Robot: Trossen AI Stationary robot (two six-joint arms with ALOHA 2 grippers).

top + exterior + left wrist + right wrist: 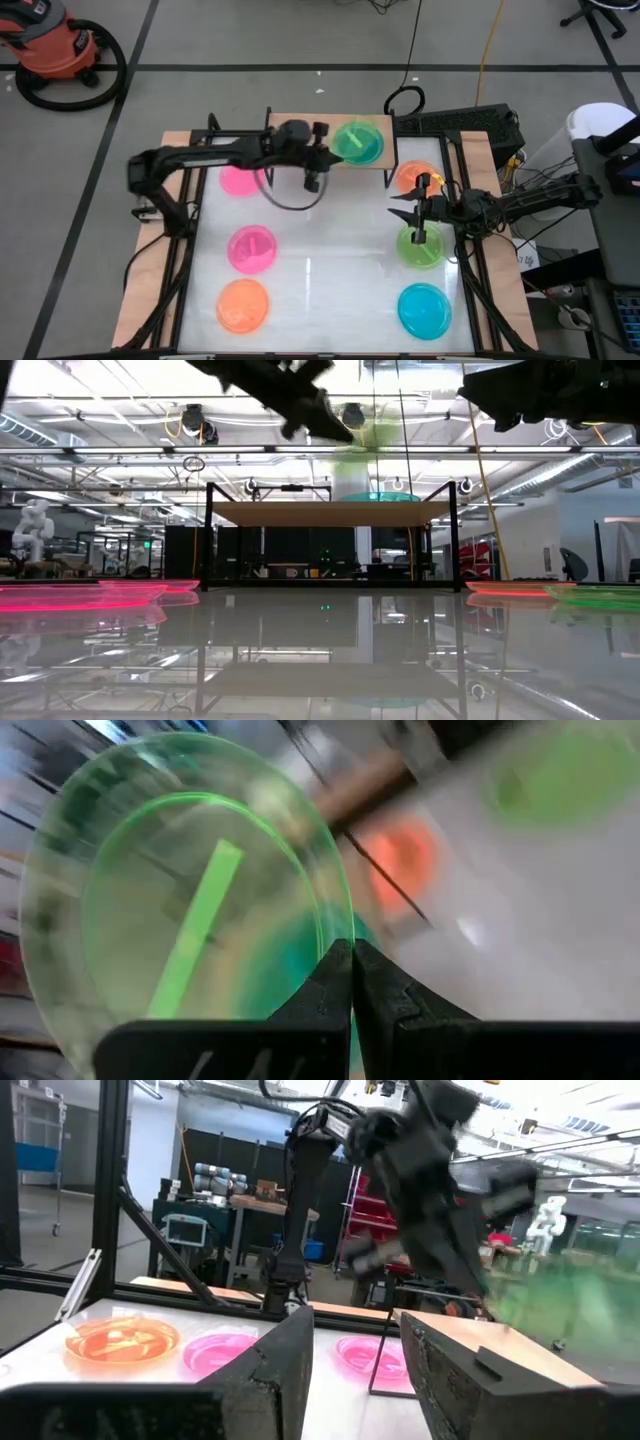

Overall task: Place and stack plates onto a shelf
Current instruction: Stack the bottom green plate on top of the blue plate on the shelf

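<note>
Left gripper pinching green plate above shelf, blue plate there.

translucent plastic plates, glossy tabletop

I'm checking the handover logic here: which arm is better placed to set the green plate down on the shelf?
Left. The left gripper is shut on the green plate, holding it over the shelf. The right gripper hangs open and empty above another green plate on the table.
</note>
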